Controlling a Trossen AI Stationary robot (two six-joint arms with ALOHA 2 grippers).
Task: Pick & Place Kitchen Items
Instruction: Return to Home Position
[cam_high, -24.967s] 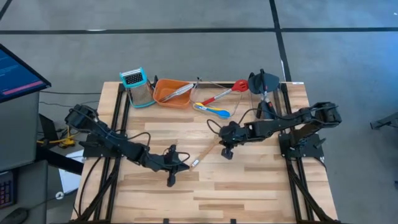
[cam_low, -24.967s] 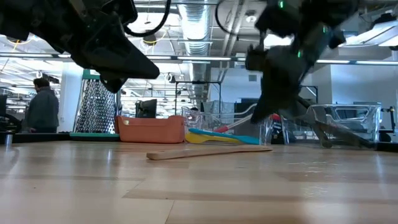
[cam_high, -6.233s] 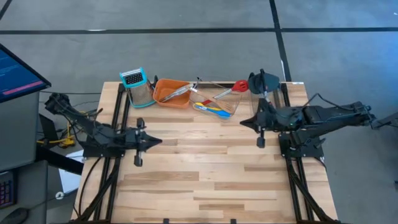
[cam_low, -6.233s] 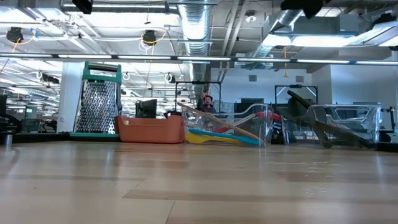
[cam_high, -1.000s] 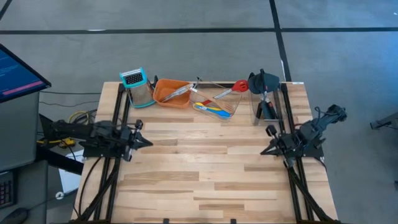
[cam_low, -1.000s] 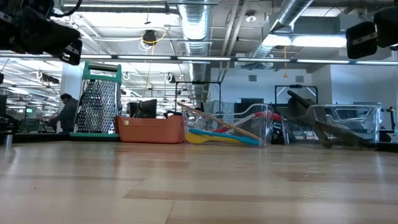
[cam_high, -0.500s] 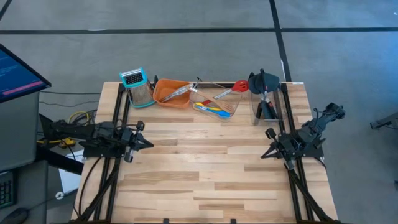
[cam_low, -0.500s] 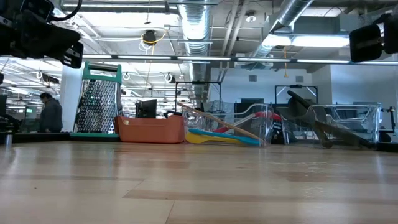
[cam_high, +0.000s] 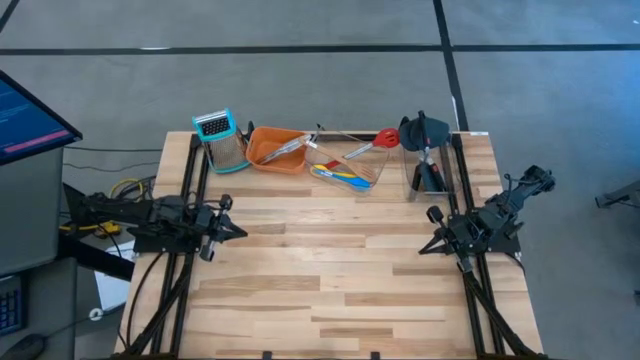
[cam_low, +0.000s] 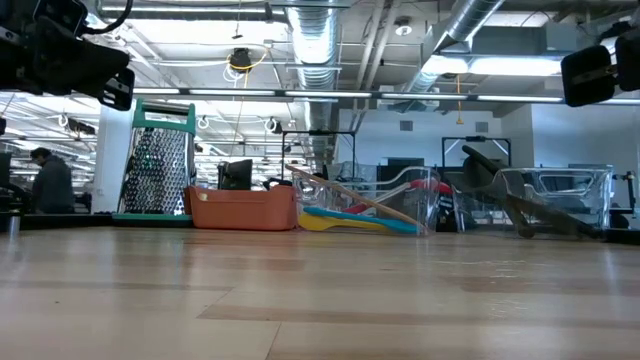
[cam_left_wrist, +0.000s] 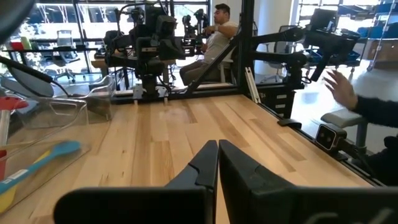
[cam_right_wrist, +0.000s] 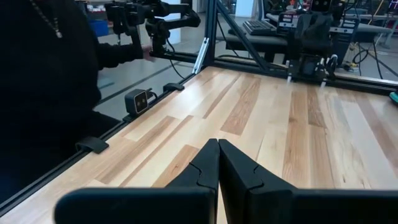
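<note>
Arms at the wooden table's side edges.
Left gripper, right gripper: fingers pressed together, empty. Red, blue, yellow spoons in clear plastic bin, far edge.

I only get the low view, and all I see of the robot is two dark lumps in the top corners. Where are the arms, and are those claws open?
Observer: From above, the left gripper hangs over the table near its left edge, the right gripper near its right edge.
Operator: And the claws?
Observer: The wrist cameras show both pairs shut with nothing between them: the left fingers pressed together, the right fingers likewise.
Operator: That orange tray, I see only its side. Anything inside?
Observer: The high view shows silver tongs lying in the orange tray.
</note>
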